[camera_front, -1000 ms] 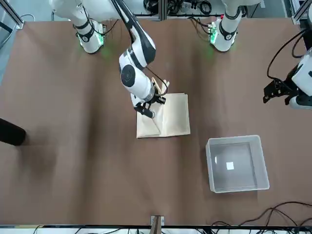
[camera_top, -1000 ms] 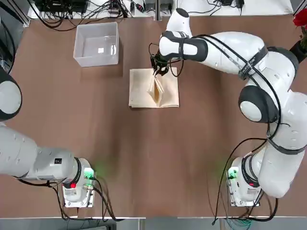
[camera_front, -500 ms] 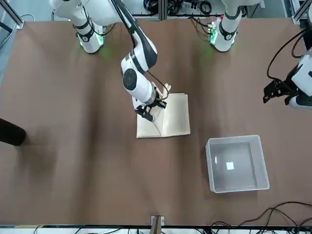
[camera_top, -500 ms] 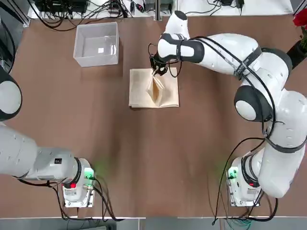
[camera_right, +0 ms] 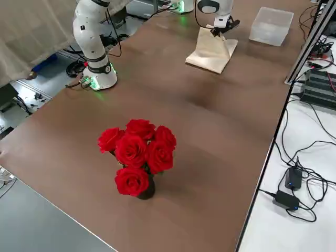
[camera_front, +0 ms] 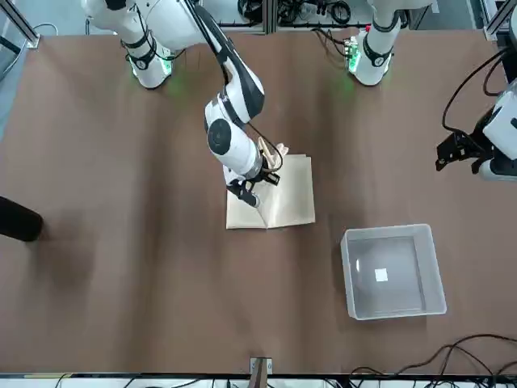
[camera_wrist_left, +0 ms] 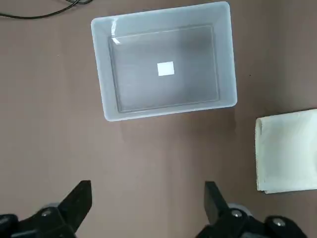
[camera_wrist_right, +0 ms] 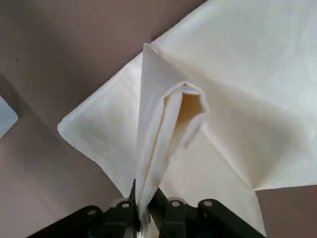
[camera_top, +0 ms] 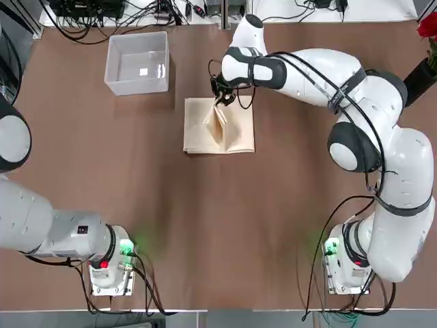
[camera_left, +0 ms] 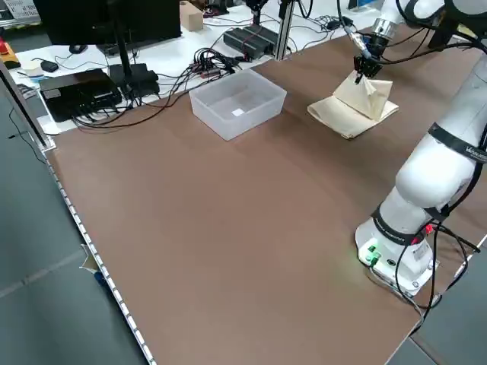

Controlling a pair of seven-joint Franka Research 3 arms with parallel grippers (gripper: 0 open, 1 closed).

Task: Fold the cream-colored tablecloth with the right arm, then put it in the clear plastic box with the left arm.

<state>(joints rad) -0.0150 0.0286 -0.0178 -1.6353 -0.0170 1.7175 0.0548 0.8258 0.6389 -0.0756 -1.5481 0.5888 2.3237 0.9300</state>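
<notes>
My right gripper (camera_top: 222, 96) clenched on pinched corner of cream-colored tablecloth (camera_top: 218, 126), upper centre of top view; lifted flap stands as ridge over rest of cloth lying flat on table (camera_top: 218, 225). Step in hand, I judge: carry flap across for fold. Keep pinch tight, travel low, lay edge on edge before release. Layer count in pinch unclear, maybe two. Clear plastic box (camera_top: 137, 63) upper left, apart from cloth. Left gripper (camera_wrist_left: 148, 208) spread wide, idle high over table, beside box.
</notes>
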